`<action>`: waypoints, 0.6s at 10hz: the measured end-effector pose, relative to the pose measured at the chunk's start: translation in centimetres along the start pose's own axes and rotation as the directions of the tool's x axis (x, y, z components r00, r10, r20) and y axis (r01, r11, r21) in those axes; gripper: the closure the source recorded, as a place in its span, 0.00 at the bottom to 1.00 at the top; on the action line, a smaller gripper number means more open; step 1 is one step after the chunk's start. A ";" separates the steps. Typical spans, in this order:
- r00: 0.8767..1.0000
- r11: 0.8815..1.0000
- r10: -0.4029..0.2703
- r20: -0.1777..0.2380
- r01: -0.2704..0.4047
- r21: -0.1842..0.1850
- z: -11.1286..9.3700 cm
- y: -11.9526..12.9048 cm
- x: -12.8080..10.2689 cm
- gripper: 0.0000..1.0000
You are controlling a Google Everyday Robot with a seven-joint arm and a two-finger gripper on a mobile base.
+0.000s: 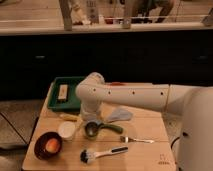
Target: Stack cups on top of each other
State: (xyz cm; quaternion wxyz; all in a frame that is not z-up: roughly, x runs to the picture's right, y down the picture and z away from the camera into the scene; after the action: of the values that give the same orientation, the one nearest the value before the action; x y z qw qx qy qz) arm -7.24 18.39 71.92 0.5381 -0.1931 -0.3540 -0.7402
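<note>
Closest to the edge of the wooden table (150,156) lies a brush (102,154), with a slim pale handle and a dark bristly head. To one side of it is a wide dark red bowl (40,151) with something orange and round in it. A thin metal fork (135,140) lies flat just past the brush.

Next come the two cups, which stand upright side by side, close together but not yet nested. The pale cup (66,130) is smooth and round with its mouth up. The green cup (91,130) is about the same size and glossy, with a shadowed inside. A green strip (113,128) lies against it, and I can't make out what it is.

My gripper (91,121) hangs straight down over the green cup. I judge that's so I can lift it and set it into the pale one. My wrist hides the tips, so I cannot tell whether my jaws are spread or pressed together, or whether they touch the cup.

Behind them are a small yellow thing (69,117) and a soft-looking pale blue-grey shape (120,114). Farther back is a green tray (53,100) with a tan block (62,92) in it.
</note>
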 end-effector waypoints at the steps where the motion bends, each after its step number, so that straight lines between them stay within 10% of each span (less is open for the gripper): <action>1: 1.000 1.000 0.000 -0.001 0.000 -0.001 -0.1 0.0 0.0 0.22; 6: 1.000 1.000 -0.012 -0.002 0.012 -0.007 -0.5 -0.1 0.3 0.22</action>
State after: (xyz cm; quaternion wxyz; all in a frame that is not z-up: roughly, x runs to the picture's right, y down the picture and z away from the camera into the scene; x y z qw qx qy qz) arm -7.42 17.85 71.70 0.5332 -0.1922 -0.3519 -0.7449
